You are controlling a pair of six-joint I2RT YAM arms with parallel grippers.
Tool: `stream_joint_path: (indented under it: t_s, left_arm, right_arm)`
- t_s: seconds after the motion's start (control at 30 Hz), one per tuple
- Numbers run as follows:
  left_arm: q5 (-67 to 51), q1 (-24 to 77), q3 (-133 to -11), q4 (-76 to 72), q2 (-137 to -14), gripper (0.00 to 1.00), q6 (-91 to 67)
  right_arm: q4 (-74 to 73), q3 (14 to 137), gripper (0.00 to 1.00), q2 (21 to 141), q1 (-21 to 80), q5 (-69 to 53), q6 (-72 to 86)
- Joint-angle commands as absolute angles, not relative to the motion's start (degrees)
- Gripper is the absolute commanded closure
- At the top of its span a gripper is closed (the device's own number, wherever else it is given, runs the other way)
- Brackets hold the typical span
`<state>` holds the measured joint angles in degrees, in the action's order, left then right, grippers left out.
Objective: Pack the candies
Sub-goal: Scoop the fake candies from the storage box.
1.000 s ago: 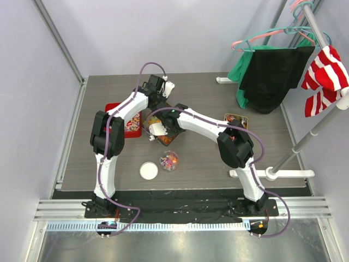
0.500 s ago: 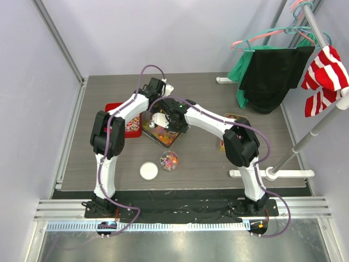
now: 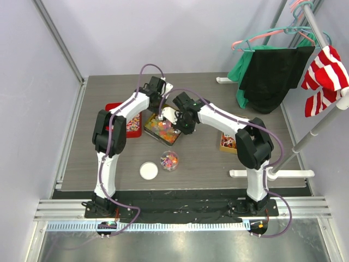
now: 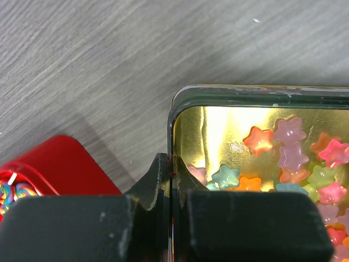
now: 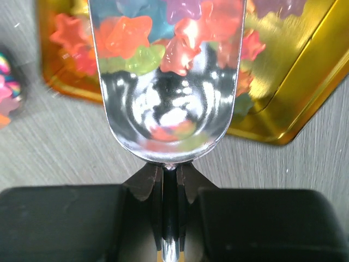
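A gold tin (image 3: pixel 154 132) of star-shaped gummy candies (image 4: pixel 289 144) lies mid-table. My left gripper (image 4: pixel 172 176) is shut on the tin's side wall (image 4: pixel 170 117), one finger inside and one outside. My right gripper (image 5: pixel 169 183) is shut on the handle of a shiny metal scoop (image 5: pixel 166 117). The scoop holds several orange, red, green and blue star candies (image 5: pixel 163 38) and hovers over the near side of the tin (image 5: pixel 297 82). From above, both grippers, left (image 3: pixel 162 103) and right (image 3: pixel 179 119), meet over the tin.
A small clear cup (image 3: pixel 169 160) of mixed candies and a white lid (image 3: pixel 148 171) sit nearer the arms. A red tin (image 3: pixel 131 123) lies left of the gold one, another gold tin (image 3: pixel 228 143) to the right. A clothes rack with a black garment (image 3: pixel 270 76) stands at right.
My right gripper has turned with the scoop, staying in nearly the same place. The tin now shows more. The left gripper stayed put.
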<state>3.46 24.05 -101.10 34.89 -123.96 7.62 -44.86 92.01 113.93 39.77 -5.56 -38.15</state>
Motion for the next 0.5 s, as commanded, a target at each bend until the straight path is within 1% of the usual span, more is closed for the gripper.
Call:
stream_joint_path:
  t_s: [0.0,0.1,0.3,0.47]
  left_arm:
    - [1.8,22.4,-106.6,35.9,-125.2,1.00,5.1]
    - [1.6,22.0,-108.0,36.4,-126.9,1.00,4.7]
    - [1.8,21.4,-110.7,37.4,-129.6,1.00,3.9]
    - [1.6,19.7,-114.3,39.4,-133.0,1.00,1.9]
  right_arm:
    - [-41.1,90.4,0.99,107.0,38.6,-10.2,-36.5]
    - [-40.8,89.5,0.99,105.2,37.5,-12.3,-36.0]
    - [-41.0,86.8,0.99,101.7,37.3,-12.0,-36.9]
    - [-46.4,87.4,0.99,98.2,37.4,-10.9,-39.5]
